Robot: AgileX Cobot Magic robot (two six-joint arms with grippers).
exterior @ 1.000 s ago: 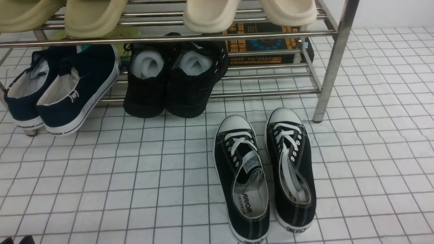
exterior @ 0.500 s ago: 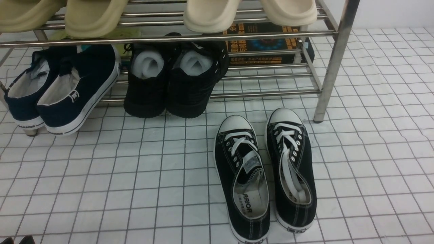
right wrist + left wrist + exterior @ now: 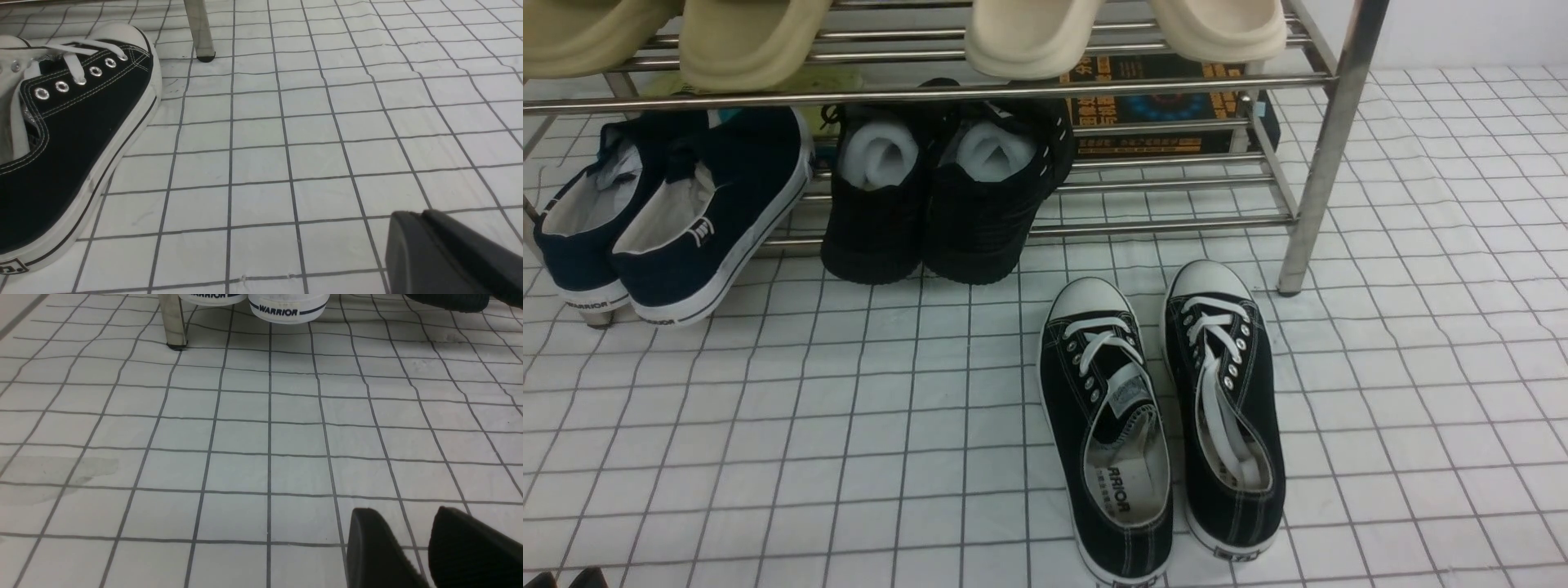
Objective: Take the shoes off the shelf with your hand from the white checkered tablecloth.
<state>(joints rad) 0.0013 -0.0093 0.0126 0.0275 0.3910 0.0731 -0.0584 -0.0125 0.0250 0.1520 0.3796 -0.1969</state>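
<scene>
1. Since the shoes (image 3: 1160,416) sit side by side on the white checkered tablecloth (image 3: 849,425), toes pointing far, just near of the shelf (image 3: 1327,147) and off its bars, I judge the grab happens down on the cloth, right of centre.
2. My right gripper (image 3: 441,245) is low over bare cloth, to the right of the right shoe (image 3: 61,143) and apart from it. Only one black mass shows, so I cannot tell if it is spread or closed.
3. My left gripper (image 3: 408,514) has a moderate gap between its fingertips (image 3: 367,539) and holds nothing. It is well to the left, near the navy slip-ons (image 3: 678,212), so probably not the arm for this.
4. To do it well, I'd make sure the right jaws are wide first, then come in from the right toward the heel opening and pinch the canvas side wall, one finger inside the shoe and one outside.
5. The canvas looks soft, so grip low near the rubber sole where it should be stiffer.
6. The two shoes almost touch. I'd avoid shoving one into the other.
7. Risks:
   - the wrinkled cloth could drag if the fingers scrape it
   - the loose white laces could snag
   - the shelf leg (image 3: 200,32) stands just beyond the toe, so lift up and toward the near side
</scene>
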